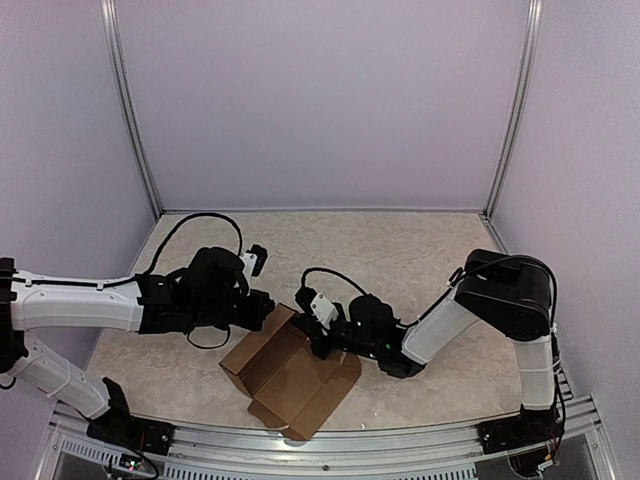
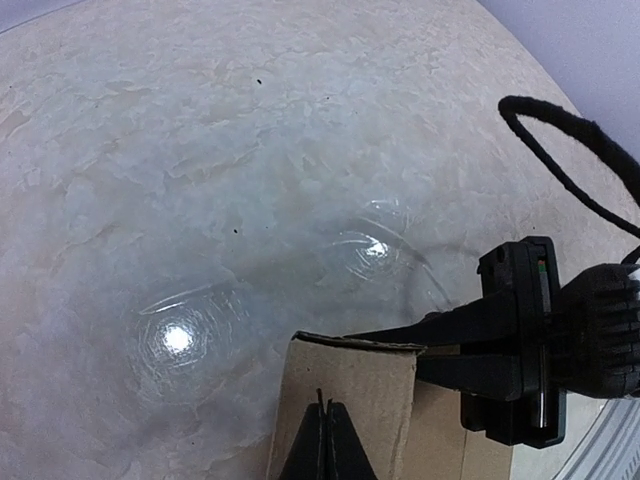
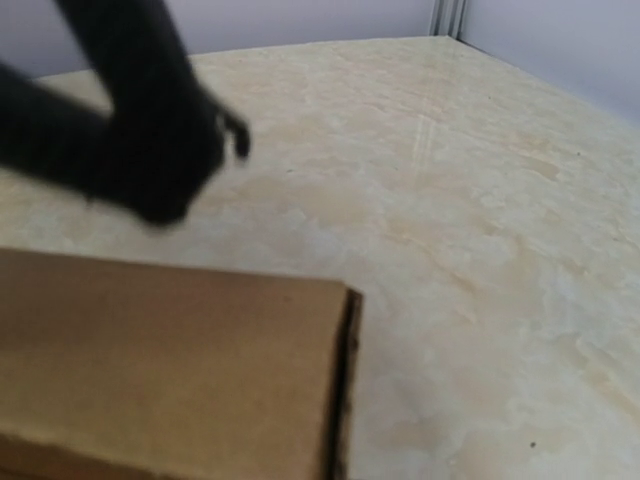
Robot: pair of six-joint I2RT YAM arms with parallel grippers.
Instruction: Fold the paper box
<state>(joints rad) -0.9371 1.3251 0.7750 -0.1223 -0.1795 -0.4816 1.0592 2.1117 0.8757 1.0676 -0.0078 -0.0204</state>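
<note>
The paper box (image 1: 295, 385) is a plain brown cardboard piece, partly folded, lying near the front edge of the table between the two arms. My left gripper (image 1: 265, 312) is at its upper left corner. In the left wrist view its jaws (image 2: 327, 410) are pressed together above an upright flap (image 2: 370, 385). My right gripper (image 1: 318, 340) is at the box's upper right side. In the left wrist view its fingers (image 2: 440, 330) clamp the top edge of the same flap. The right wrist view shows a blurred cardboard panel (image 3: 170, 370); its own fingers are out of frame.
The beige marbled table (image 1: 400, 250) is enclosed by lilac walls with metal posts at the back corners. A metal rail (image 1: 400, 450) runs along the front edge. The left arm shows as a dark blur (image 3: 140, 140) in the right wrist view.
</note>
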